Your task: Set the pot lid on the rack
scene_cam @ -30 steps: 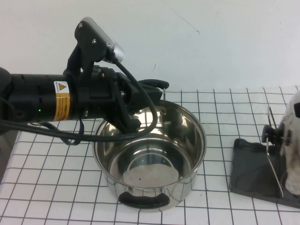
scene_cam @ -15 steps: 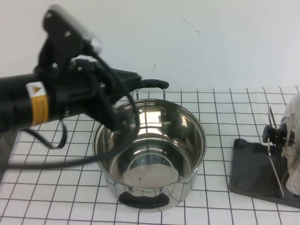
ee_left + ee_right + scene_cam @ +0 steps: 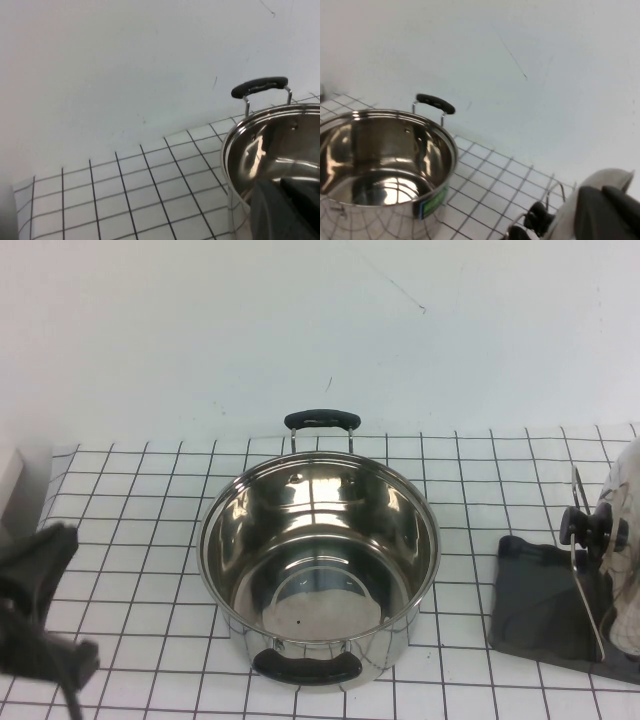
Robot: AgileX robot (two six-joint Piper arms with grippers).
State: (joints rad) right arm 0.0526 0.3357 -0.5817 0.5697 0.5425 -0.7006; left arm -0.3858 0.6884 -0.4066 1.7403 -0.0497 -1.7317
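The pot lid stands on edge at the far right, its black knob facing left, over the dark grey rack. In the right wrist view my right gripper is against the lid's upper rim, fingers close together on it, with the knob below. This gripper is outside the high view. My left arm is low at the front left, away from the pot. My left gripper shows its fingers together and holds nothing.
A deep steel pot with two black handles stands mid-table, empty; it also shows in the left wrist view and the right wrist view. A white checked cloth covers the table. A white wall lies behind.
My left arm has pulled back from above the pot's far left rim to the front left corner. The lid and the rack have stayed in place.
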